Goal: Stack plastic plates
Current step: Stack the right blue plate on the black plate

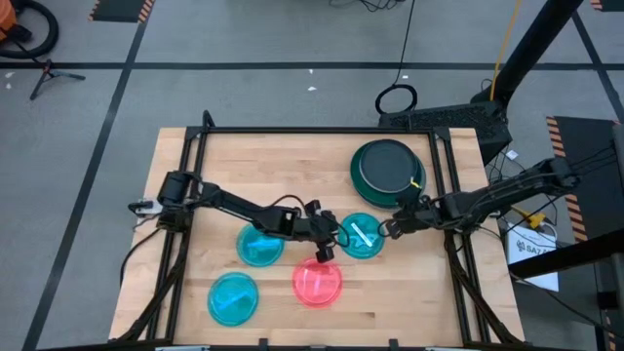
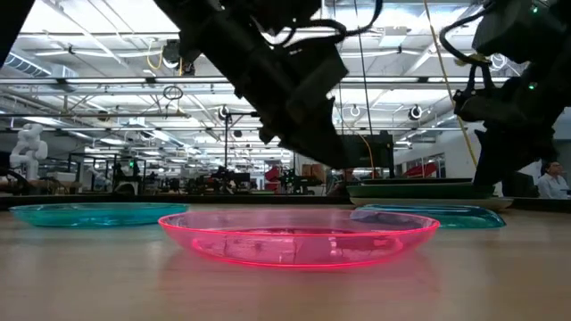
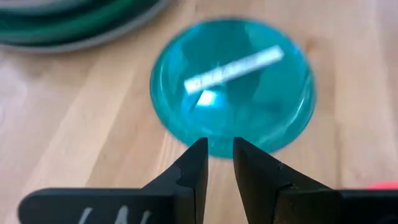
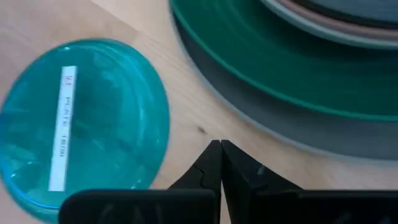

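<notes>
A white label on the translucent cyan plate (image 4: 81, 124) beside the plate stack reads "PLATE" along its length in the right wrist view, followed by smaller characters too faint to make out. The same label shows as a pale strip on that plate in the left wrist view, its print unreadable there. A white card (image 1: 539, 246) off the table's right edge carries dark lettering that cannot be read, and pale marks on the left gripper's (image 3: 220, 155) housing are cut off at the picture's edge
</notes>
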Robot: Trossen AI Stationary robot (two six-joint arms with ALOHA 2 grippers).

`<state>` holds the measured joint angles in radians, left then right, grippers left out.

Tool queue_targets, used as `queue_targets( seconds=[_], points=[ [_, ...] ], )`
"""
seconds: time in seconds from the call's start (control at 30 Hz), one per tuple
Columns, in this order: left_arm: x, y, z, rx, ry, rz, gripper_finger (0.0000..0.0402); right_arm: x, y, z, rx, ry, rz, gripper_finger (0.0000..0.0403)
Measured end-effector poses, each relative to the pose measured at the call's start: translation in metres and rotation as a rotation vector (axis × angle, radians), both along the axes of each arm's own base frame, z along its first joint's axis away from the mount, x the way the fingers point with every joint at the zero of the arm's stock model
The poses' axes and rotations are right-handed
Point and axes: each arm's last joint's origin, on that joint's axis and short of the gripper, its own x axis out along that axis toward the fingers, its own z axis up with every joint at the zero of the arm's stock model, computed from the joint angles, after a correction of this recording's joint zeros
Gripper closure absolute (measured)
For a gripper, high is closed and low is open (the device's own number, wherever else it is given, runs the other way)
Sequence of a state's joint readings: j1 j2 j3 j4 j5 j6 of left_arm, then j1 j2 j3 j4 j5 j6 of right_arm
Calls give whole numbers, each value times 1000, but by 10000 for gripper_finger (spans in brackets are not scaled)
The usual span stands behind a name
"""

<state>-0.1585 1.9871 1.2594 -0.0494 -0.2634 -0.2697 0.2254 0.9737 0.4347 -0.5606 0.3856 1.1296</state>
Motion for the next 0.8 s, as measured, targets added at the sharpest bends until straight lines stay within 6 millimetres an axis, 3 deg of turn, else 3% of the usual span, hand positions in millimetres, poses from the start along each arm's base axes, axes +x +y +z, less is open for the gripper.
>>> queue_targets(
  seconds=[0.53,0.8],
  points=[
    [-2,-4,-6,88,157,-134,321,14,17,-7,111,-38,99,403],
    [1,-5,-27,90,193,-134,321,18,19,-14,72,-31,58,403]
  ],
)
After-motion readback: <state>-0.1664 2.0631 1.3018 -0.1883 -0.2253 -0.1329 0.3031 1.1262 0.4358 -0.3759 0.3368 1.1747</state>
